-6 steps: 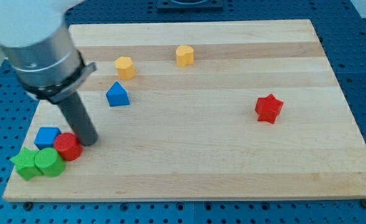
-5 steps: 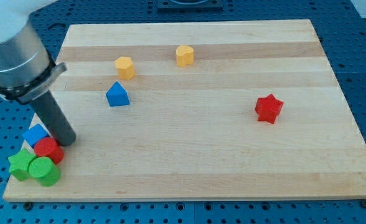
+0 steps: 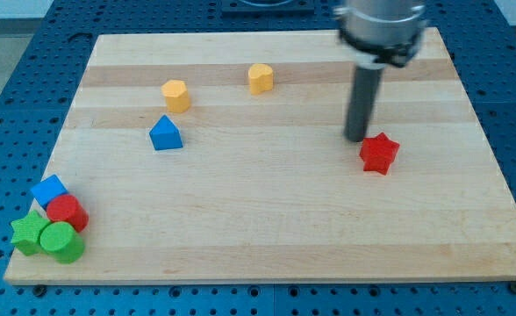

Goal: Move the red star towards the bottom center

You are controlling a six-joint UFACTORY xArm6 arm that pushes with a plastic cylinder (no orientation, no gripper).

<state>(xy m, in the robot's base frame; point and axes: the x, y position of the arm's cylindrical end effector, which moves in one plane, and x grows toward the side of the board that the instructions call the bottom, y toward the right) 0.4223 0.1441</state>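
The red star [image 3: 379, 153] lies on the wooden board [image 3: 267, 228] at the view's right, about mid-height. My tip [image 3: 356, 139] rests on the board just up and left of the red star, very close to it; I cannot tell if they touch. The rod rises straight up to the metal arm at the view's top.
Two yellow blocks [image 3: 176, 94] [image 3: 260, 78] and a blue house-shaped block [image 3: 165, 133] sit in the upper left part. A cluster at the bottom left corner holds a blue cube [image 3: 49, 190], a red cylinder [image 3: 67, 212], a green star [image 3: 28, 234] and a green cylinder [image 3: 61, 242].
My tip has left the bottom-left cluster and jumped across the board to the red star's upper left. The cluster had been pushed further into the corner. The red star has not moved.
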